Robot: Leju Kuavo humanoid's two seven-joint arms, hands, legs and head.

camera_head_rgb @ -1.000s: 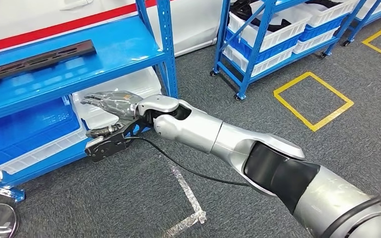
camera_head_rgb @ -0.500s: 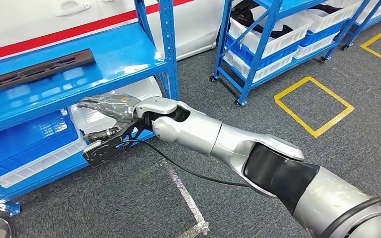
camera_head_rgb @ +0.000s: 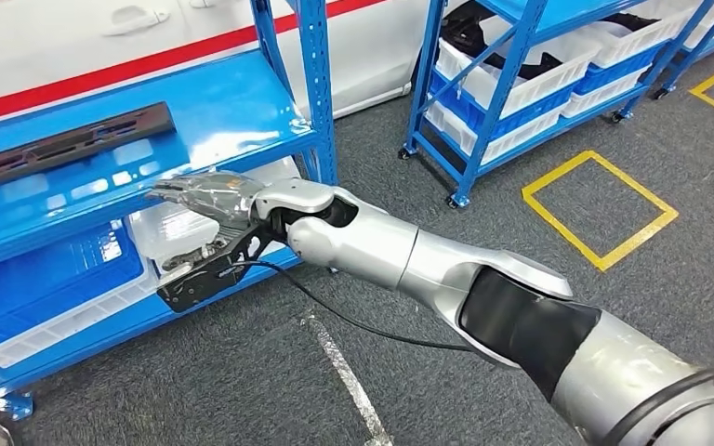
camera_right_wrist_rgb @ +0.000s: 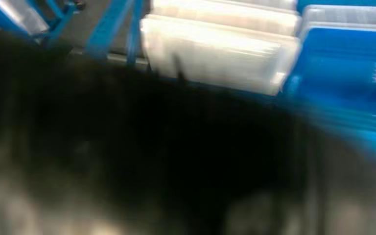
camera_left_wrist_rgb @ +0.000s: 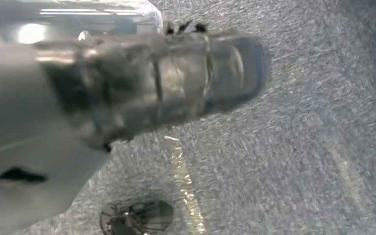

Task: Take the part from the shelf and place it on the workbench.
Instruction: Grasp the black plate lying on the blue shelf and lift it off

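The part [camera_head_rgb: 60, 149] lies flat on the blue shelf [camera_head_rgb: 232, 102], far and to the left, a long dark strip with slots cut along it. The right hand [camera_head_rgb: 206, 200] reaches out at the shelf's near edge, just below the deck and well short of the part, fingers stretched forward and apart, holding nothing. The left hand [camera_left_wrist_rgb: 142, 83] hangs over the grey floor; whether its fingers are curled or spread I cannot tell.

The part looks like moulded plastic — light, stiff, thin, probably a bit smooth. I would take it near the middle, across its narrow width, so neither end droops or swings. Lying flat, it leaves little for fingers to get under — dragging it toward the shelf edge may help.
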